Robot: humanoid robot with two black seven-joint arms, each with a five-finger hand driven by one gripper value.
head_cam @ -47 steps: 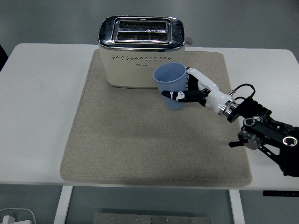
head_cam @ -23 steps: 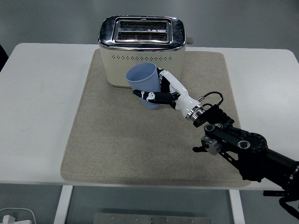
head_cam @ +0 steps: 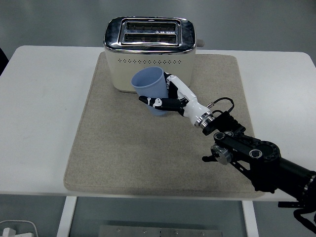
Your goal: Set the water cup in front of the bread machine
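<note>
Here the right hand [head_cam: 165, 98] was closed around the lower half of the blue water cup [head_cam: 149, 90], thumb across its near side and the remaining fingers [head_cam: 171, 83] wrapped behind it, with the cup tilted slightly to the left. Beyond the hand, the cream bread machine [head_cam: 149, 54] stood on the beige mat [head_cam: 108, 148], and the cup was held directly in front of its lower face; whether the cup's base touched the mat could not be determined.

Nothing legible — the cream toaster [head_cam: 149, 54] carries a small dark brand mark on its front, under the dotted row — too tiny to read.
</note>
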